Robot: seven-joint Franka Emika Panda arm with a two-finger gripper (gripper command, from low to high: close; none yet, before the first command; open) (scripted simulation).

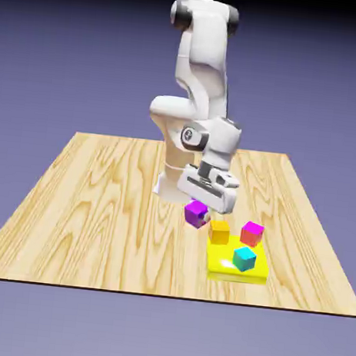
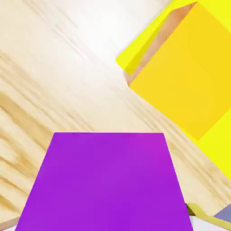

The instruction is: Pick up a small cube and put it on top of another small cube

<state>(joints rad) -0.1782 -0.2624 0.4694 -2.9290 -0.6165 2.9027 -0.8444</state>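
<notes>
A wooden table point(image 1: 92, 218) is lying before a plain blue-violet backdrop. Your gripper point(image 1: 201, 208) is clamping the purple cube point(image 1: 197, 213) and holding it above the wood, just left of the yellow plate point(image 1: 222, 261) in the exterior view. On that plate the orange cube point(image 1: 219, 231) is sitting nearest the purple one, the pink-topped cube point(image 1: 252, 233) is standing at the far right, and the cyan cube point(image 1: 244, 258) is sitting near. In the hand view the purple cube is filling the bottom.
</notes>
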